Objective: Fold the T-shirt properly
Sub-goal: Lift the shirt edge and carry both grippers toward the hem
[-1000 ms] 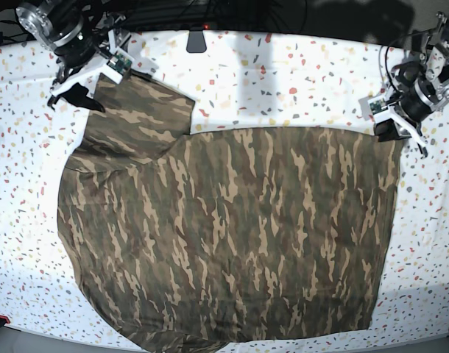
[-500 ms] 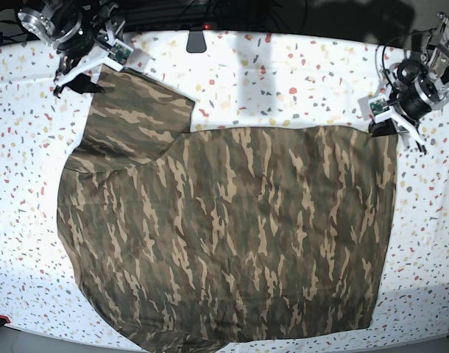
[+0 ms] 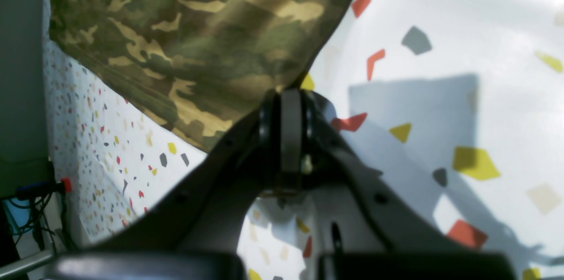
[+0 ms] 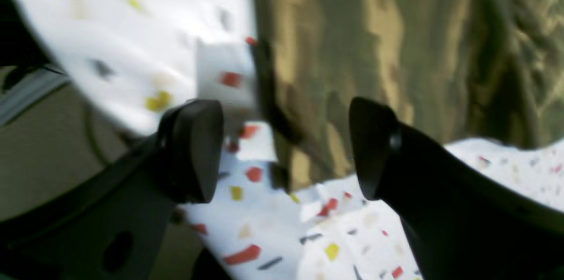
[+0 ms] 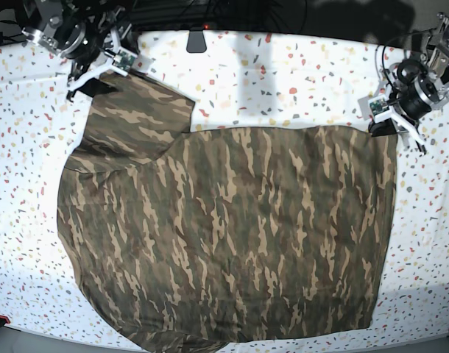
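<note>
We saw a white table cover [image 5: 283,66] flecked red, yellow and grey, brightly lit, darkness [image 5: 298,15] beyond its far edge.

This looks like a robot laboratory or test room. A wide table [image 5: 283,66] with a white cloth of red, yellow and grey specks fills the view, loose black cables [image 5: 210,11] hang at 12 o'clock, and camouflage cloth shows at 6 o'clock.
</note>
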You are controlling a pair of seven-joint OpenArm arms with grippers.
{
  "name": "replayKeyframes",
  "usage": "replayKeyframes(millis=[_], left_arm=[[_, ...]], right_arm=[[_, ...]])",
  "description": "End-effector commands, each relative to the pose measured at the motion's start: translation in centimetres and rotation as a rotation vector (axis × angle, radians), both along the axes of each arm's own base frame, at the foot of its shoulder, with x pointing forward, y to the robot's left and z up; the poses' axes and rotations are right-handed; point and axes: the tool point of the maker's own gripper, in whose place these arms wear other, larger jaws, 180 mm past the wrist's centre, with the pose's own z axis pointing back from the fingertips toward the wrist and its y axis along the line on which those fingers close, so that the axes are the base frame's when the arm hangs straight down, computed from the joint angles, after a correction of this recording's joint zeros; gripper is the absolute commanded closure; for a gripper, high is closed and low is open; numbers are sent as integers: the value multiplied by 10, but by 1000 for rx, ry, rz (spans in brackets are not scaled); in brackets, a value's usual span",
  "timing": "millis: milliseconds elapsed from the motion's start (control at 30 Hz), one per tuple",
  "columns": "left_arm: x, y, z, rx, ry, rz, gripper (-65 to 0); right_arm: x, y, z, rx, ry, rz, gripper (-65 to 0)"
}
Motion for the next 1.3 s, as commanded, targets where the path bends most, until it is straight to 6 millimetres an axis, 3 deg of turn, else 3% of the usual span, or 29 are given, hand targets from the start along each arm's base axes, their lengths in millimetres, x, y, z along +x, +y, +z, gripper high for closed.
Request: replayKeyframes(millis=[0, 267, 400, 567, 800, 1100, 1267], left_arm=[[7, 3, 10, -6, -31, -6, 0], [7, 3, 10, -7, -31, -7, 0], [7, 3, 10, -7, -31, -7, 0], [7, 3, 10, -6, -32, -6, 0], [7, 3, 10, -7, -31, -7, 0], [7, 3, 10, -7, -31, -7, 0], [7, 3, 10, -6, -32, -6, 0]], right_arm=[[6, -1, 7, -1, -27, 12, -441], [18, -34, 8, -193, -106, 36, -441], [22, -35, 10, -197, -128, 22, -440], [23, -36, 11, -197, -132, 19, -284], [23, -35, 11, -191, -133, 19, -248], [23, -35, 11, -192, -133, 18, 0], [22, -32, 11, -166, -127, 7, 0]])
